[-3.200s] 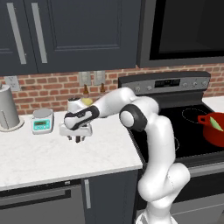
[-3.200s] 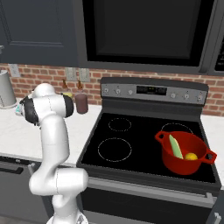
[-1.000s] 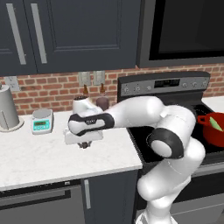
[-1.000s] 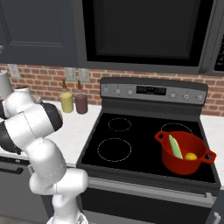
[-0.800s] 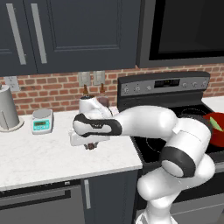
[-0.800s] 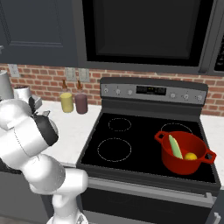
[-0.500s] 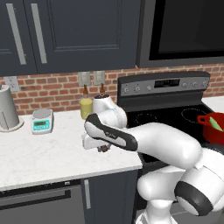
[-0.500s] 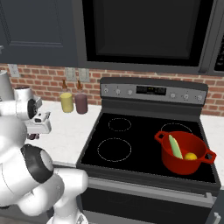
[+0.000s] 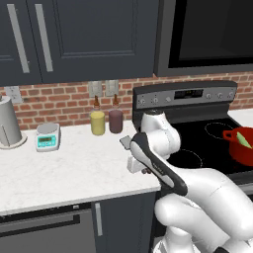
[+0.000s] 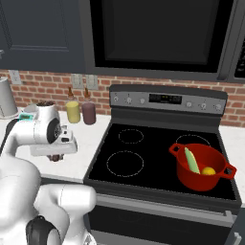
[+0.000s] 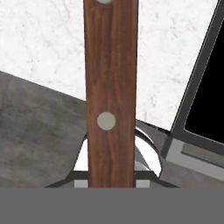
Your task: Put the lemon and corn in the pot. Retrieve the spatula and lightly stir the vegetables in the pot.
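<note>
Far left, against the brick wall: I note a pale grey canister [image 9: 9,129] and a small scale [image 9: 47,137], both standing on the white table [image 9: 69,173]. The near half of the table in front of them is bare.

Middle of the table, by the wall: a pale yellow jar [image 9: 97,122] and a dark jar [image 9: 115,120], just beside each other.

Right end of the table, near its front corner and close to the stove's edge: my pincer [image 9: 140,169] hangs over the table, closed on the spatula [image 11: 110,87]. In the hand view the brown riveted handle runs straight up the middle, over white table and, at the right, the stove's dark edge. In the left base view the spatula's grey head [image 9: 125,142] shows just left of the hand, clear of the jars.

Stove [image 10: 158,162], right of the table: the left burners are bare, open glass between the hand and the pot.

Near right burner: the red pot [image 10: 201,167], upright. Inside it lie the corn [image 10: 192,160], leaning on the left, and the lemon [image 10: 207,171] beside it on the right.
</note>
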Available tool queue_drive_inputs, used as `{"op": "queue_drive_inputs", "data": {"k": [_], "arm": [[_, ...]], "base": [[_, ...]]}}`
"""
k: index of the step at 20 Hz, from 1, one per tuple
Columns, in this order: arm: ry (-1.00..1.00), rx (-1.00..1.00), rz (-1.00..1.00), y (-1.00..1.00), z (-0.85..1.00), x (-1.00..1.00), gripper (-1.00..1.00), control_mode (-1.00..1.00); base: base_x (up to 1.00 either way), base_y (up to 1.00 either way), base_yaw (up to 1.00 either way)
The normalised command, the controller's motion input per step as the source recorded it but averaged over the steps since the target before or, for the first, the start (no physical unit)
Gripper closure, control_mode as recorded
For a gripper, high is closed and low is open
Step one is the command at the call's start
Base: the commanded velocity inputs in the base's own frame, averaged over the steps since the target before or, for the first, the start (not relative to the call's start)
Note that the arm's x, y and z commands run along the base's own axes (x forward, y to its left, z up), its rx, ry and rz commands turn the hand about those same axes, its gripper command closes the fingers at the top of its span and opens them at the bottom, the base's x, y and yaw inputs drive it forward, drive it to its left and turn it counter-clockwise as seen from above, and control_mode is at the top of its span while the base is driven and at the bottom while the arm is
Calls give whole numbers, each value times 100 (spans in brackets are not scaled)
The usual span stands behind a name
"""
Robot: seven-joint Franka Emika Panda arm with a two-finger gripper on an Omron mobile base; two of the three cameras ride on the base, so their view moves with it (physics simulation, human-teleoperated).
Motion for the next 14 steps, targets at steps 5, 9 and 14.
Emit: {"op": "queue_drive_inputs", "data": {"k": [5,9,14], "arm": [[1,8,1,-72,3,15,100,-100],[5,5,6,-53,29,19,100,-100],[3,0,10,-54,70,9,100,-100]], "base": [[0,0,0],[0,0,0],[0,0,0]]}}
